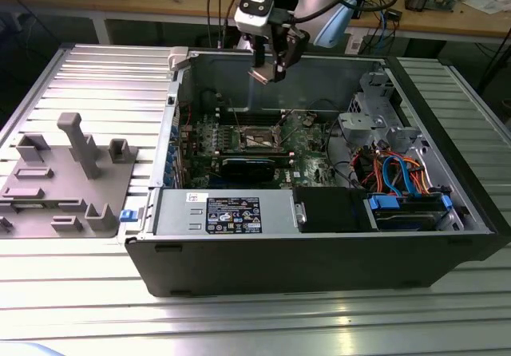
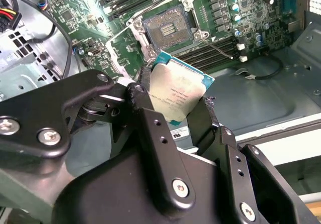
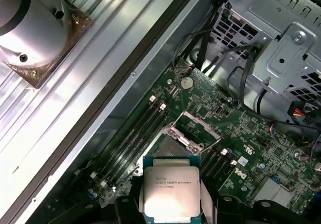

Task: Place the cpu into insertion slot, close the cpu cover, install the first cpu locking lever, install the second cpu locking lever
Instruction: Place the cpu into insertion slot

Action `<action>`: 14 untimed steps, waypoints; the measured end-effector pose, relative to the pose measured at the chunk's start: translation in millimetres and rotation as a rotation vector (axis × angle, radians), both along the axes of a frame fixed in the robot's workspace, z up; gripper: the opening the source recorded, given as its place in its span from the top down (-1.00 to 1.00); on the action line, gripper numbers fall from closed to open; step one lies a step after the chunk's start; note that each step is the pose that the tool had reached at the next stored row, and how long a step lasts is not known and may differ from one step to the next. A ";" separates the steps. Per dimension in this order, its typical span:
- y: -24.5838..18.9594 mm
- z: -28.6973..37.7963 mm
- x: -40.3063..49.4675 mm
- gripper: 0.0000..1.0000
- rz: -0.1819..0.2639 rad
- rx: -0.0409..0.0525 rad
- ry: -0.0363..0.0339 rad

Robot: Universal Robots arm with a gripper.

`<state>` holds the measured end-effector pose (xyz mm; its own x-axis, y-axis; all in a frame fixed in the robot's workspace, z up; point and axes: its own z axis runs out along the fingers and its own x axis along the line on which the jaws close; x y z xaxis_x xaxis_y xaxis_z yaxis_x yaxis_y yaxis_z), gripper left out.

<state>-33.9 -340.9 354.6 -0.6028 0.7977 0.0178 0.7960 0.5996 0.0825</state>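
My gripper (image 1: 267, 67) hangs high over the open computer case, near its back wall, shut on the cpu (image 1: 262, 75). The cpu (image 2: 178, 92) is a flat square chip with a silvery top, pinched at two opposite edges between the black fingers (image 2: 150, 128). In the first wrist view the cpu (image 3: 172, 193) sits between the fingertips of the gripper (image 3: 173, 208). Well below it, the insertion slot (image 2: 168, 28) lies bare on the green board (image 1: 262, 138). The cpu cover (image 3: 186, 140) stands swung open beside the slot. A thin wire lever (image 2: 219, 48) sticks out near the slot.
Long memory slots (image 3: 143, 128) flank the socket. A long black card (image 1: 255, 167) lies in front of it. A metal drive cage (image 1: 375, 124) and coloured cables (image 1: 399, 172) fill the case's right in the exterior view. A grey fixture (image 1: 72, 172) stands outside, left.
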 end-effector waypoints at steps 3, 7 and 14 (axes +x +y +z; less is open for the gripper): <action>0.0 -0.1 0.0 -0.07 -0.018 -0.0003 0.0000; 0.0 -0.2 0.0 -0.07 -0.032 -0.0005 0.0000; 0.0 -0.2 0.0 -0.07 -0.035 -0.0005 0.0000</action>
<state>-33.9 -340.9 354.4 -0.5746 0.8183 0.0174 0.8164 0.5716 0.0822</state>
